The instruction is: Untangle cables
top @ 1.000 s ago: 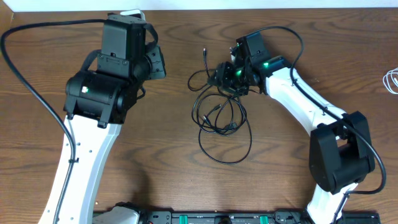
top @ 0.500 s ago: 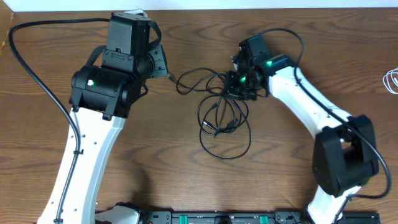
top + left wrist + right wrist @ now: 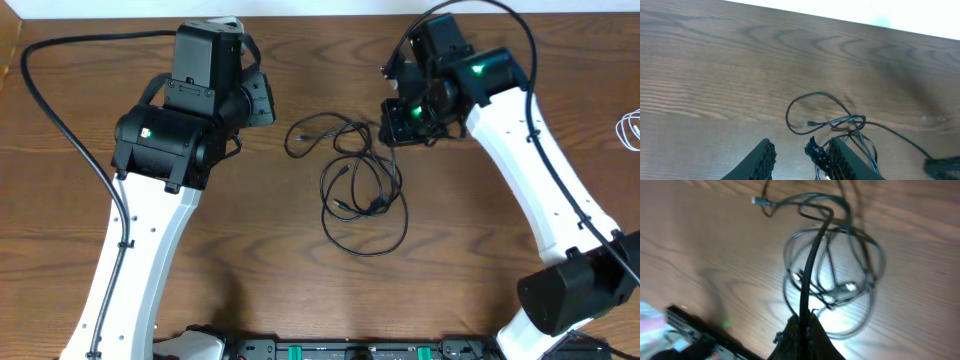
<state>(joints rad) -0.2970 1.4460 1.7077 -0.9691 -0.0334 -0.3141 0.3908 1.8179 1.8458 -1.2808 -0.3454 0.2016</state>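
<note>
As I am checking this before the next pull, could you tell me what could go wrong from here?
1. The right gripper is shut on one black strand that runs into the cables; pulling may tighten the tangle rather than free it.
2. The left gripper is open and holds nothing, so the whole bundle could simply drag across the table.

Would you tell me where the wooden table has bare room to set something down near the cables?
On the brown wooden table, bare wood lies between the left arm's white link and the tangled black cables, and again between those loops and the right arm's white link. It is crowded at top centre, where the right tool is shut on a strand.
</note>
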